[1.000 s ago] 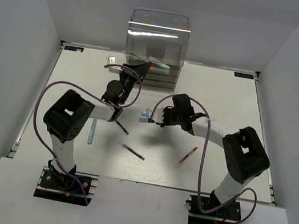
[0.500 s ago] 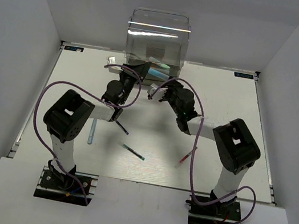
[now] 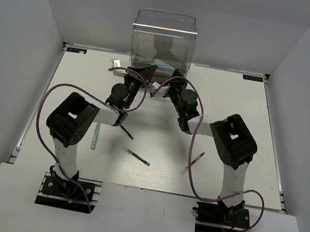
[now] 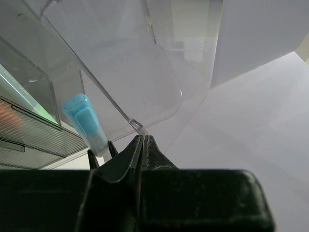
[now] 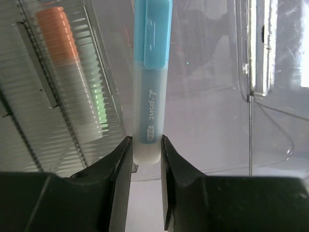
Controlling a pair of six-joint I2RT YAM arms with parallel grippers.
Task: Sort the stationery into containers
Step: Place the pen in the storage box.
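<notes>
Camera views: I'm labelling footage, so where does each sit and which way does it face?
Top external: high behind the robot, looking down on table, cabinet, left gripper, right gripper.
Left wrist: on that arm, facing the cabinet; own fingers show.
Right wrist: facing it too; fingers grip the light blue marker.
Shared: both wrist views show that marker.

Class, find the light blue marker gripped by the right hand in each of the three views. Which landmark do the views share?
Top external: the light blue marker sits centre, just before the cabinet's front.
Left wrist: the marker is lower left, cap up.
Right wrist: the marker stands upright, centre, in the right hand.
Shared landmark: the clear cabinet.
</notes>
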